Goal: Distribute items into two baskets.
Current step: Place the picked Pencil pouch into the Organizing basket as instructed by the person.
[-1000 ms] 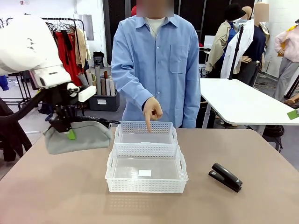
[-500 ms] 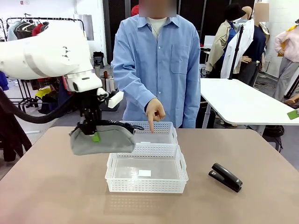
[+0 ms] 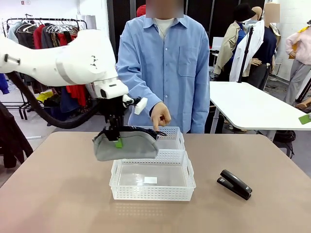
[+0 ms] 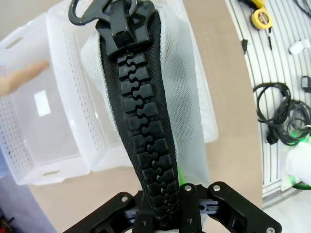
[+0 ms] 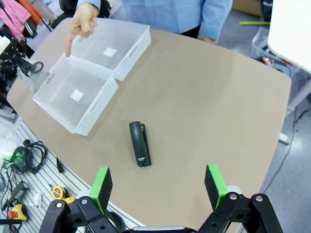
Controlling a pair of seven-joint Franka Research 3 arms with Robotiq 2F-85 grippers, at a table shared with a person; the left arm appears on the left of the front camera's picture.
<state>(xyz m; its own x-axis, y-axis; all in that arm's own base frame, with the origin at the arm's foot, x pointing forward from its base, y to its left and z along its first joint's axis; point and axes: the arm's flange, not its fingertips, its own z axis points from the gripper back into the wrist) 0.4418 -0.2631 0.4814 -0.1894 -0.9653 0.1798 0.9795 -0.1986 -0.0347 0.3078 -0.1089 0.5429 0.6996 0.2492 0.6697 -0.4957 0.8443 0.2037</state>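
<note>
Rightward went the left pincer (image 3: 116,141), clamped on the pouch (image 3: 127,148), almost to the far basket (image 3: 173,132) where the person (image 3: 165,68) pointed; release seemed next, and the right pincer (image 5: 158,185) stood open.

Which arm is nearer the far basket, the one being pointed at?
Left. The left arm holds the pouch close by the far basket's left end; the right arm hovers high, beyond the stapler.

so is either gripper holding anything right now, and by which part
The grey pouch, pinched by the left gripper on its black zipper edge. The right gripper is open and holds nothing.
</note>
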